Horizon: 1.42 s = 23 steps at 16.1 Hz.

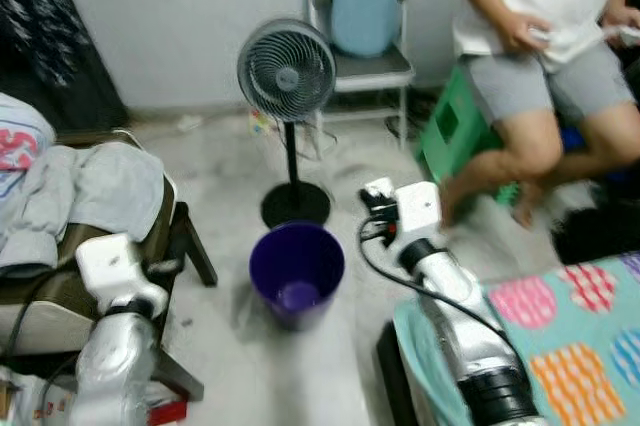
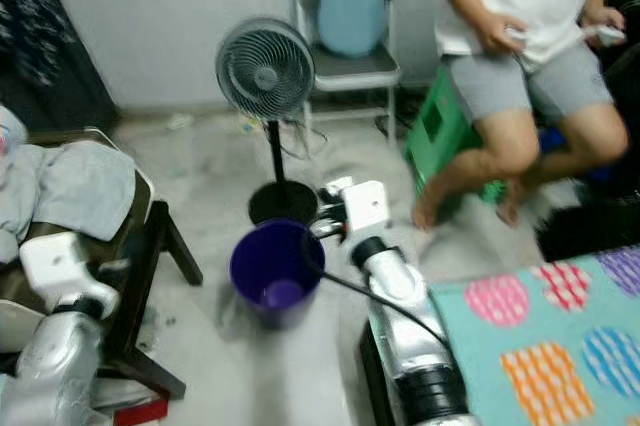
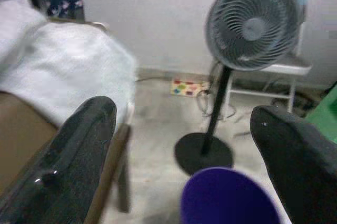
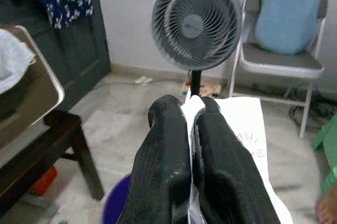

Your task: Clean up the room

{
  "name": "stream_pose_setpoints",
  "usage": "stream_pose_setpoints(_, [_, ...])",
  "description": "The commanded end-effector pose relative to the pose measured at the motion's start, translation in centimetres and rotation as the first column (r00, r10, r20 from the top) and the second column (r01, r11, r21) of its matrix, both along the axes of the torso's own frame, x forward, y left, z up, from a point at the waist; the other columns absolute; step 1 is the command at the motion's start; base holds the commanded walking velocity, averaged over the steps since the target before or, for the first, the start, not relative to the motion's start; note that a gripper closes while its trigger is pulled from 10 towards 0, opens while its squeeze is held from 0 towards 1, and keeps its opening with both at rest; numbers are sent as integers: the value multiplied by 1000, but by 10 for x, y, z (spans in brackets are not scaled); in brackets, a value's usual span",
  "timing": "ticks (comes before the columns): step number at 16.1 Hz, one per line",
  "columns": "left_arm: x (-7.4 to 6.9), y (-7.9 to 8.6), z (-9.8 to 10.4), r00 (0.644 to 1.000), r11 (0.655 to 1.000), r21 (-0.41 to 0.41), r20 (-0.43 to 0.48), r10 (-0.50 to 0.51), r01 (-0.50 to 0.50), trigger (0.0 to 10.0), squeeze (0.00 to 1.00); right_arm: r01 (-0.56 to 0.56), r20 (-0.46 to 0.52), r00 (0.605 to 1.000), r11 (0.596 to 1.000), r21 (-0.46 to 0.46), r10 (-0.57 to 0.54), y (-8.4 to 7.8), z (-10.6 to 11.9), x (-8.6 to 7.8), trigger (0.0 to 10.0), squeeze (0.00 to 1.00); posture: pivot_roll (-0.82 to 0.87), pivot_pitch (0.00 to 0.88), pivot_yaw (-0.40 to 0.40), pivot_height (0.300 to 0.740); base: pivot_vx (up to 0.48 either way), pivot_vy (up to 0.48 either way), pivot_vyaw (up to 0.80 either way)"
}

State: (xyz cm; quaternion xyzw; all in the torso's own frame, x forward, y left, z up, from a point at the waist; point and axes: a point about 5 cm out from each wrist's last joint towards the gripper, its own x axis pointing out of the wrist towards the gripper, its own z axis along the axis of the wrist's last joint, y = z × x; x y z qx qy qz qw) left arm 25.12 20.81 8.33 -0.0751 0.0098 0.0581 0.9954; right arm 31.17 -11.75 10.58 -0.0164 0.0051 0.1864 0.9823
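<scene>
My right pincer (image 4: pixel 192 109) grips a paper (image 4: pixel 245 129) high up to the right of the bin (image 1: pixel 296 271); my left pincer (image 3: pixel 184 129) hangs released

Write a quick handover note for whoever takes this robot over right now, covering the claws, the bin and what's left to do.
Right claw: shut on a white sheet of paper, held beside and above the purple bin.
Left claw: open, holding nothing, near the cloth-covered chair.
Bin stands on the floor in front of the standing fan, with nothing at its bottom.
Left: drop the paper in the bin. A person sits nearby, so move carefully.
</scene>
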Motion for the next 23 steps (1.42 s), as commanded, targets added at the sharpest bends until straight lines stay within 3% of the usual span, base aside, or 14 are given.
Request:
stream_pose_setpoints(1, [-4, 6, -2, 1000, 1000, 20, -17, 11, -11, 10000, 0, 4, 15, 1000, 1000, 11, -4, 1, 4, 1, 10000, 0, -55, 64, -24, 740, 262, 0, 456])
stream_pose_setpoints(16, [-4, 8, -4, 1000, 1000, 28, -25, 13, -12, 10000, 0, 8, 23, 1000, 1000, 11, -8, 3, 4, 1, 10000, 0, -55, 72, -19, 740, 261, 0, 377])
stream_pose_setpoints(23, [-3, 8, -4, 999, 1000, 23, -30, 11, -10, 10000, 0, 13, 23, 1000, 1000, 11, -13, 6, 4, 2, 10000, 0, -55, 72, -19, 740, 258, 0, 0])
